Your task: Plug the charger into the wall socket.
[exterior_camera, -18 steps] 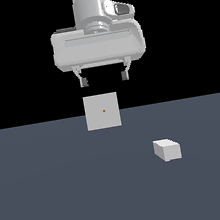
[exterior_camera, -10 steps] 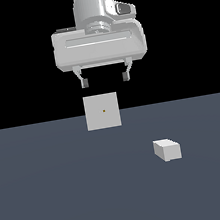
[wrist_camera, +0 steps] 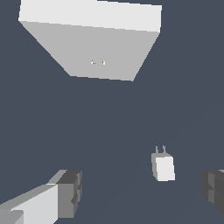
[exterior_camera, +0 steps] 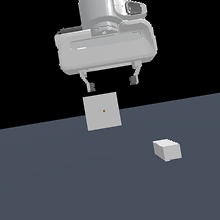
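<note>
The charger [exterior_camera: 167,149] is a small white block lying on the dark grey floor toward the exterior view's right; the wrist view shows the charger [wrist_camera: 163,166] with two short prongs at one end. The wall socket [exterior_camera: 102,111] is an upright white square panel with a tiny dark dot at its centre, also seen in the wrist view as the wall socket [wrist_camera: 101,46]. My gripper [exterior_camera: 112,84] hangs high above the floor, just over the socket's top edge, open and holding nothing. Two dark fingertips show in the wrist view.
The dark grey floor [exterior_camera: 60,191] stretches across the lower half of the exterior view, with a black background above it. Nothing else stands on it.
The hand appears to have turned very slightly about its vertical axis. The charger and the socket have not moved.
</note>
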### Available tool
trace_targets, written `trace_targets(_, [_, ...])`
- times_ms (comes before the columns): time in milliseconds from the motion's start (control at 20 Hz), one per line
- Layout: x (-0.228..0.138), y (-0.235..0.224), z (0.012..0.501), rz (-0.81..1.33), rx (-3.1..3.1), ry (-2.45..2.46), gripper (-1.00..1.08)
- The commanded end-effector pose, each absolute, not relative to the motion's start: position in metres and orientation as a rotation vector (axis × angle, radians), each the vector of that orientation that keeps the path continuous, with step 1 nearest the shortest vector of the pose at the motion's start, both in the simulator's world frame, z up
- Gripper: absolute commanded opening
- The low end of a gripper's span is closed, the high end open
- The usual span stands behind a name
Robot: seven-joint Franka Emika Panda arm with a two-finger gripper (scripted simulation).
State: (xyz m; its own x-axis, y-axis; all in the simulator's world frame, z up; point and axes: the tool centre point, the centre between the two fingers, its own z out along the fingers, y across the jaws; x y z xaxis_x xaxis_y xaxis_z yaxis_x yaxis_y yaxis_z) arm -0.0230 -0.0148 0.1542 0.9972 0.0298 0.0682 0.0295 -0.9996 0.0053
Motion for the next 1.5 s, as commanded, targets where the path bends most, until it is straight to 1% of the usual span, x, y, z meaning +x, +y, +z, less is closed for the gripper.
trace_targets(0, [-0.028, -0.02, 0.148, 0.144, 3.134, 0.054, 1.0])
trace_targets(800, [-0.055, -0.062, 0.1, 0.424, 3.115, 0.116, 1.0])
trace_targets(1450, [-0.064, -0.085, 0.069, 0.587, 3.1, 0.154, 1.0])
